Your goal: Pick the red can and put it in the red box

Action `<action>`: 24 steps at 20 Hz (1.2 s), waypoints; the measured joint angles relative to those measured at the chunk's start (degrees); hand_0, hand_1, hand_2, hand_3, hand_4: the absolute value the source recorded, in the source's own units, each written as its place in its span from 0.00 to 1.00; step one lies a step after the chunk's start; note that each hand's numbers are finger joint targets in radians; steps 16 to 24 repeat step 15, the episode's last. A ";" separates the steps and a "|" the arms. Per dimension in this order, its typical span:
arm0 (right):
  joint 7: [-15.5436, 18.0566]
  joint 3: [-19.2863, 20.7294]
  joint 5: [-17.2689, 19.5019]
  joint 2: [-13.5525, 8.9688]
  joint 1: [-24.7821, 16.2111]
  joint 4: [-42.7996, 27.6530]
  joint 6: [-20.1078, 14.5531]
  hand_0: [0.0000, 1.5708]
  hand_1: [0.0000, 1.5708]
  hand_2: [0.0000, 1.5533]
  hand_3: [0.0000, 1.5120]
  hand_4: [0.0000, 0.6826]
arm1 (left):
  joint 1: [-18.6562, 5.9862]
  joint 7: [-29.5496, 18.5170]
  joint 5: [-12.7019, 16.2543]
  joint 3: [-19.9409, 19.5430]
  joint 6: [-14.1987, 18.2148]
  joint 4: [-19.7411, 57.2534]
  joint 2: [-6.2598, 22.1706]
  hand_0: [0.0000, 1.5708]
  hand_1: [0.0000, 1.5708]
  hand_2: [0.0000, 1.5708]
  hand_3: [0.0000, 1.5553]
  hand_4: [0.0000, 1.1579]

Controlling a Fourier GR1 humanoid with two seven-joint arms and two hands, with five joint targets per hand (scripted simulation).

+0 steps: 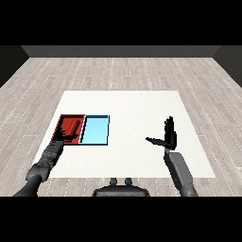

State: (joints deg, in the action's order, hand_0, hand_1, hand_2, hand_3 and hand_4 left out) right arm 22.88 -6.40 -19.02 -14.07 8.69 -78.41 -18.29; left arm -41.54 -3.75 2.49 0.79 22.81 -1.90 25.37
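Left hand (67, 137) over red tray (66, 122), can inside

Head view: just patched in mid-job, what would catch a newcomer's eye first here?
The red tray and light blue tray lie side by side at the white table's left. The left hand reaches over the red tray's near edge. On the right, the right hand is raised above bare tabletop, fingers straight and thumb spread. A red can shows in the red tray.
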 measured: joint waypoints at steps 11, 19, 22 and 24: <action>1.31 0.91 -1.07 0.49 -0.01 -1.19 2.54 0.00 0.00 0.00 0.00 0.00 | -0.68 -13.36 4.92 -5.48 -3.06 -8.23 1.89 0.43 0.43 0.24 0.00 0.00; 0.98 -0.16 -0.73 0.22 -0.33 -3.10 3.80 0.00 0.00 0.00 0.00 0.00 | 0.25 -20.36 7.92 -7.61 -9.27 -14.74 1.14 0.00 0.00 0.00 0.00 0.00; 0.98 -0.16 -0.73 0.22 -0.33 -3.10 3.80 0.00 0.00 0.00 0.00 0.00 | 0.25 -20.36 7.92 -7.61 -9.27 -14.74 1.14 0.00 0.00 0.00 0.00 0.00; 0.98 -0.16 -0.73 0.22 -0.33 -3.10 3.80 0.00 0.00 0.00 0.00 0.00 | 0.25 -20.36 7.92 -7.61 -9.27 -14.74 1.14 0.00 0.00 0.00 0.00 0.00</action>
